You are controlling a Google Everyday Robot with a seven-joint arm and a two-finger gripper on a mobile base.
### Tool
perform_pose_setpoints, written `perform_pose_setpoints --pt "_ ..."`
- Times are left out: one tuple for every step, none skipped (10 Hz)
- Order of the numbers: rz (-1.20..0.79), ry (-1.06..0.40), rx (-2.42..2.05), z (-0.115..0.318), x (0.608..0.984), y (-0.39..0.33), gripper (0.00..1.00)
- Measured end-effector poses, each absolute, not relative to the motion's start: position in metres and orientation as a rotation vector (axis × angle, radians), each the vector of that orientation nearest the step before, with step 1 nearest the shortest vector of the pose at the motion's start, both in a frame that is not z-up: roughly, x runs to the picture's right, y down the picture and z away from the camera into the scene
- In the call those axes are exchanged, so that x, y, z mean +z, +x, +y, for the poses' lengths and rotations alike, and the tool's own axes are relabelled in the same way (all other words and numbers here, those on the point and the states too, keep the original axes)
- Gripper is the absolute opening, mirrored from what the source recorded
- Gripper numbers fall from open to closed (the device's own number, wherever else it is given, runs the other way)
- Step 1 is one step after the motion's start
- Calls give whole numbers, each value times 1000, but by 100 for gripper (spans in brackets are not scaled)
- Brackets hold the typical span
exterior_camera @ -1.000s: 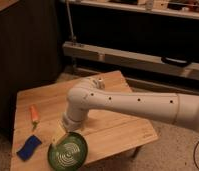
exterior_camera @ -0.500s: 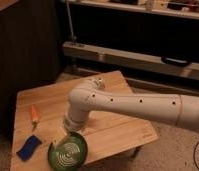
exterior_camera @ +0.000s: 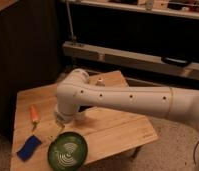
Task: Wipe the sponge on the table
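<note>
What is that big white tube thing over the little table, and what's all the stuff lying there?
That big white tube is a robot's arm, reaching in from the right and bending over a small wooden table. At its end is the gripper, the robot's grabbing hand. It is tucked under the bend, pointing down just behind the green bowl, and is mostly hidden. There is only one camera, and it looks down at the table from a bit above. On the table lie a blue sponge near the front left corner, an orange carrot-like stick behind it, and the bowl to the sponge's right. The sponge lies alone, apart from the gripper, so it isn't being held. Behind the table runs a long pale rail.
</note>
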State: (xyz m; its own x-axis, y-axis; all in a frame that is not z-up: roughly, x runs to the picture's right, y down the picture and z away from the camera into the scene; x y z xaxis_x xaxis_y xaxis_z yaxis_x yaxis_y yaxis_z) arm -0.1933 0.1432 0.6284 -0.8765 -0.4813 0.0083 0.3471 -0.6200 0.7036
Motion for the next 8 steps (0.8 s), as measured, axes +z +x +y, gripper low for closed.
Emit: perform_pose_setpoints --pt "-1019 301 -2529 139 628 -212 80" --pt "-1031 356 -2598 136 627 -232 80" --pt "-1047 388 -2640 137 626 -248 80" --pt "-1054 407 -2661 137 625 -256 80" --pt "-1056 406 -2666 138 626 -256 80" --pt "-1054 404 -2664 137 626 -255 80" --pt "-1051 404 -2670 137 625 -255 80" --pt "-1025 416 -2685 137 623 -253 80"
